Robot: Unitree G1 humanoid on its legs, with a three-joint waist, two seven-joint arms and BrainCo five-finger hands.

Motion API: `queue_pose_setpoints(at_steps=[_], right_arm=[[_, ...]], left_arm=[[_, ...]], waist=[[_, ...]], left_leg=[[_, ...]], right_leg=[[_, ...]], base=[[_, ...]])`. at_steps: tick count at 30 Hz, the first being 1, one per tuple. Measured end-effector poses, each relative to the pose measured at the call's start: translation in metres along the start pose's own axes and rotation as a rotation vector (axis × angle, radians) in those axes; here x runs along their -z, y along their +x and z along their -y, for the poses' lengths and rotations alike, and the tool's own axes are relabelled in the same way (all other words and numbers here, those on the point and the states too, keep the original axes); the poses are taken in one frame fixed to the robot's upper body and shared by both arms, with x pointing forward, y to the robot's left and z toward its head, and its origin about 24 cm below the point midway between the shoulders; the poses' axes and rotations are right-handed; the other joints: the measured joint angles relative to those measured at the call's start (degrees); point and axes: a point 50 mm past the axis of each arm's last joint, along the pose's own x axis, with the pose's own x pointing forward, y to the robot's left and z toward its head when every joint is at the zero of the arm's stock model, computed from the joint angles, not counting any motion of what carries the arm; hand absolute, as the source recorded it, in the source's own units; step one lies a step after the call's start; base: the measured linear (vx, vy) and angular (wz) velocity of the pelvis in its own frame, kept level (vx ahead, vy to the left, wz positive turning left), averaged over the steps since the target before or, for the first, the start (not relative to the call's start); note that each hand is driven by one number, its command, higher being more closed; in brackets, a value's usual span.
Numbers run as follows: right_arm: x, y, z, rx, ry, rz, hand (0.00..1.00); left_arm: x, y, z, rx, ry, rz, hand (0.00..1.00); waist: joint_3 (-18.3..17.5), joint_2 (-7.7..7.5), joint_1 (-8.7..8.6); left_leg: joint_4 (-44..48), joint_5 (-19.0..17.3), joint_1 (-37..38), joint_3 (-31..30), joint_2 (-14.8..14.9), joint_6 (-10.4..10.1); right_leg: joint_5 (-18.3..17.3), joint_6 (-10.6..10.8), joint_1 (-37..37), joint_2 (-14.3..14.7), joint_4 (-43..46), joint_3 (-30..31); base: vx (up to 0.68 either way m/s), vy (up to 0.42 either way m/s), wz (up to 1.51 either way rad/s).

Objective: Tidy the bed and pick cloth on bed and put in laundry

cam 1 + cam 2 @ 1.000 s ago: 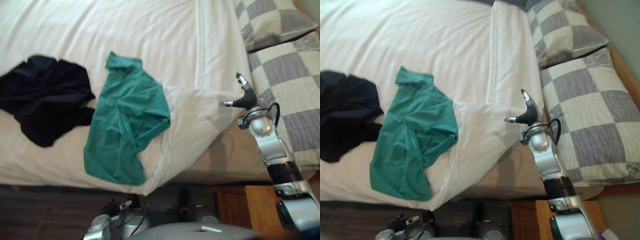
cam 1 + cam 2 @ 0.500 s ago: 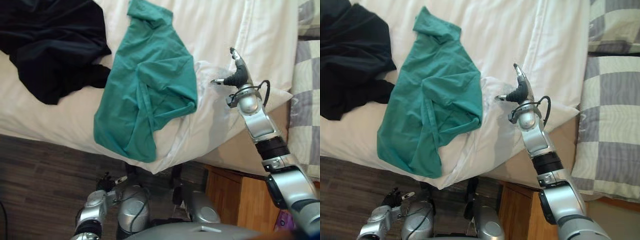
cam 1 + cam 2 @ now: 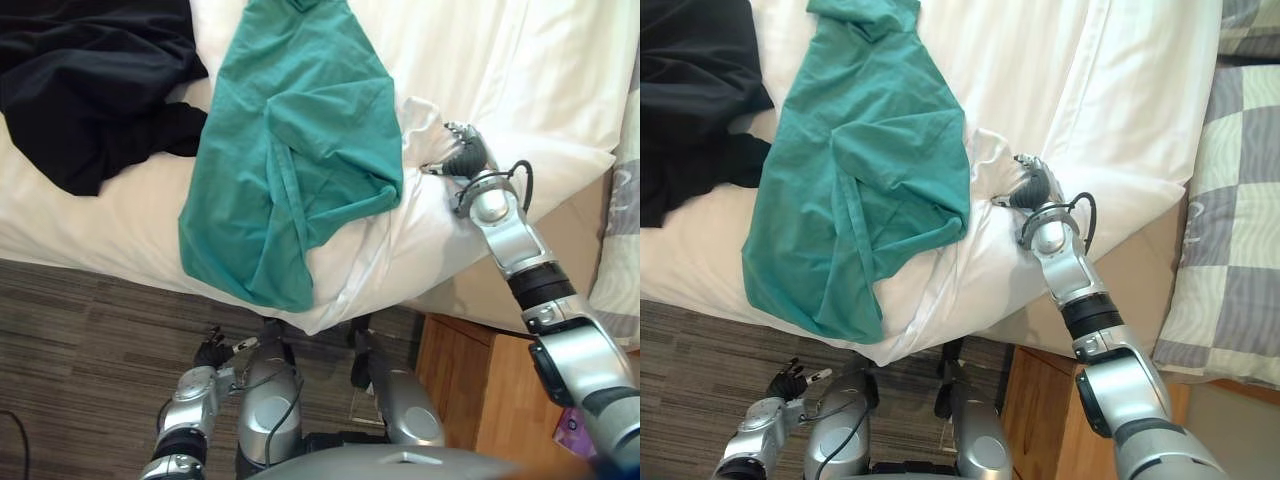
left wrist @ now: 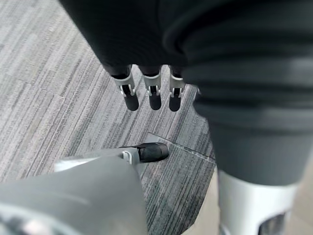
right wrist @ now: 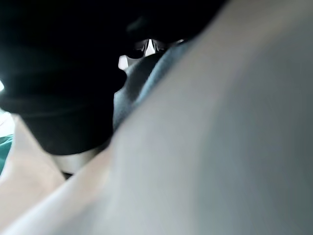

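**Right hand on the duvet fold, both cloths lying on the bed**

The green cloth [image 3: 290, 150] lies crumpled on the white duvet [image 3: 500, 60] of the bed. Its lower end reaches almost to the edge of the bed nearest the robot. The black cloth [image 3: 90, 80] lies bunched to its left, also on the duvet, with one part touching the green cloth's left edge. Neither cloth is in a hand.

The right hand [image 3: 462, 152] rests on a raised fold of the duvet just to the right of the green cloth, close to it but apart from it. The right wrist view is dark and pressed up against pale bedding, so I cannot tell whether this hand is spread or pinching the fold. To the right of the arm the duvet's edge is turned up and a beige surface shows under it. A grey-and-cream checked pillow [image 3: 1230, 200] lies further right.

The left hand [image 4: 153, 100] hangs low over the grey planked floor [image 3: 80, 330], well away from the bed. It is relaxed and spread, with the thumb apart, and holds nothing. A wooden nightstand [image 3: 465, 385] stands beside the bed, below the right arm.
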Motion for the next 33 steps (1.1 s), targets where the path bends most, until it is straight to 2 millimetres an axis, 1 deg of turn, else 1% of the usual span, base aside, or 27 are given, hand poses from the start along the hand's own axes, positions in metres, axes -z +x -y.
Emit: queue_pose_setpoints(at_steps=[2,3,7,10,13,15,16,17,18,20,21,22,23,24,25,26,27,29,31,33], right_arm=[[0.001,0.001,0.002,0.004,0.000,0.002,1.00],[0.002,0.001,0.002,0.005,0.009,0.003,1.00],[0.009,-0.005,-0.001,0.012,0.054,-0.004,1.00],[0.021,-0.015,-0.004,0.044,0.102,-0.015,1.00],[0.035,-0.033,-0.012,0.094,0.190,-0.047,1.00],[0.053,-0.054,-0.020,0.154,0.284,-0.108,1.00],[0.057,-0.060,-0.023,0.163,0.299,-0.128,1.00],[0.067,-0.072,-0.029,0.187,0.339,-0.169,1.00],[0.072,-0.080,-0.033,0.198,0.357,-0.193,1.00],[0.090,-0.105,-0.040,0.239,0.402,-0.268,1.00],[0.099,-0.116,-0.042,0.252,0.406,-0.304,1.00],[0.110,-0.133,-0.044,0.272,0.425,-0.352,1.00],[0.118,-0.144,-0.045,0.288,0.436,-0.384,1.00],[0.123,-0.151,-0.046,0.292,0.438,-0.405,1.00],[0.128,-0.158,-0.046,0.295,0.439,-0.423,1.00],[0.132,-0.166,-0.047,0.296,0.435,-0.442,1.00],[0.137,-0.173,-0.048,0.302,0.441,-0.464,0.00],[0.141,-0.183,-0.051,0.312,0.489,-0.491,0.00],[0.143,-0.187,-0.053,0.310,0.549,-0.505,0.00],[0.147,-0.195,-0.059,0.293,0.671,-0.532,0.00]], left_arm=[[-0.001,0.000,0.000,0.001,0.000,0.001,0.00],[-0.001,0.000,0.000,0.002,0.002,0.002,0.00],[0.000,0.000,0.007,0.026,0.026,0.001,0.00],[0.000,0.000,0.014,0.047,0.014,0.005,0.00],[0.001,-0.001,0.019,0.067,0.011,0.002,0.00],[0.006,-0.002,0.025,0.091,0.035,-0.012,0.00],[0.008,-0.003,0.025,0.091,0.035,-0.019,0.00],[0.015,-0.005,0.025,0.090,0.034,-0.037,0.00],[0.019,-0.006,0.025,0.091,0.031,-0.048,0.00],[0.033,-0.011,0.029,0.104,0.040,-0.087,0.00],[0.039,-0.013,0.030,0.109,0.048,-0.104,0.00],[0.047,-0.016,0.030,0.108,0.045,-0.130,0.00],[0.055,-0.018,0.030,0.106,0.042,-0.161,0.00],[0.060,-0.019,0.030,0.106,0.039,-0.176,0.00],[0.064,-0.021,0.032,0.110,0.035,-0.189,0.00],[0.069,-0.023,0.033,0.110,0.033,-0.206,0.00],[0.073,-0.025,0.032,0.108,0.032,-0.218,0.00],[0.079,-0.028,0.031,0.107,0.028,-0.236,0.00],[0.080,-0.028,0.030,0.107,0.027,-0.238,0.00],[0.085,-0.029,0.029,0.104,0.028,-0.253,0.00]], waist=[[0.2,0.30,0.00],[0.2,0.32,-0.05],[0.3,0.52,-0.07],[0.3,0.51,-0.21],[0.0,0.60,-0.44],[-2.0,0.61,-0.79],[-2.7,0.59,-0.93],[-4.5,0.62,-1.34],[-5.3,0.65,-1.67],[-7.8,0.60,-3.06],[-8.9,0.47,-3.25],[-10.9,0.45,-3.65],[-12.2,1.15,-4.53],[-12.8,1.65,-5.05],[-13.4,2.22,-5.46],[-14.2,2.74,-6.24],[-14.7,3.25,-6.84],[-16.2,3.63,-7.54],[-16.4,3.79,-7.53],[-16.9,4.12,-7.90]], left_leg=[[-0.1,0.1,-0.1,0.1,-0.1,0.1],[-0.1,0.2,-0.2,0.2,-0.3,0.1],[-0.3,0.7,-0.2,0.5,-0.5,0.0],[-1.4,1.4,0.9,0.7,-0.6,-0.1],[-2.4,1.8,2.8,1.0,-0.6,-0.2],[-2.4,1.8,3.3,1.6,-0.6,-0.2],[-2.6,1.8,3.7,2.0,-0.6,-0.2],[-3.2,1.9,4.5,2.3,-0.8,-0.3],[-3.4,1.9,4.9,2.4,-0.9,-0.3],[-4.3,2.0,7.5,2.9,-1.6,-0.4],[-4.9,1.9,8.5,3.6,-1.9,-0.5],[-5.8,2.0,9.5,4.1,-2.5,-0.6],[-6.0,2.0,10.2,4.3,-2.5,-0.6],[-6.1,2.0,11.0,4.9,-2.5,-0.7],[-6.1,1.8,11.7,5.3,-2.5,-0.8],[-6.1,1.4,12.2,5.4,-2.5,-1.3],[-6.2,1.3,12.9,5.5,-2.5,-1.4],[-6.2,1.1,13.1,5.8,-2.5,-1.5],[-6.2,0.8,14.0,6.7,-2.5,-1.5],[-6.2,0.0,15.9,7.2,-2.6,-1.6]], right_leg=[[-0.1,-0.1,0.0,-0.1,-0.2,0.0],[-0.5,-0.6,0.0,-0.2,-0.4,0.0],[-0.6,-0.6,0.0,-0.3,-0.9,0.0],[-0.6,-0.6,0.6,-0.2,-0.9,0.0],[-0.7,-0.6,1.9,-0.1,-0.9,0.4],[-0.8,-0.5,2.2,-0.1,-0.9,0.6],[-0.9,-0.5,2.3,-0.1,-0.9,0.9],[-1.1,-0.2,2.5,-0.1,-0.8,1.3],[-1.4,0.2,2.8,-0.2,-0.7,1.3],[-3.7,0.2,4.3,-0.8,0.3,1.5],[-5.3,0.3,4.5,-1.0,1.1,2.2],[-7.3,0.1,4.5,-1.4,1.7,3.3],[-8.2,0.4,4.6,-1.4,2.7,3.8],[-8.9,0.8,4.8,-1.4,3.3,4.2],[-9.3,0.9,5.2,-1.4,3.6,4.5],[-9.3,1.0,5.6,-1.4,3.6,4.5],[-9.4,0.9,6.2,-1.4,3.4,4.6],[-9.4,0.9,6.4,-1.4,3.1,5.2],[-9.4,1.0,7.0,-1.4,3.0,6.0],[-9.3,1.1,8.8,-1.4,2.4,6.6]], base=[[0.00,0.000,0.00],[0.00,0.000,0.00],[0.02,0.005,-0.03],[0.00,0.000,0.00],[0.01,0.018,-0.03],[0.02,0.013,-0.04],[0.04,0.028,-0.18],[0.02,0.015,-0.18],[0.03,0.016,-0.16],[0.03,0.010,-0.09],[0.01,0.004,-0.23],[0.01,-0.003,-0.26],[0.00,-0.008,-0.27],[-0.01,-0.011,-0.24],[-0.01,-0.008,-0.21],[0.00,-0.002,-0.14],[0.00,0.000,-0.04],[0.01,0.001,-0.07],[0.03,0.006,-0.18],[0.05,0.014,-0.18]])
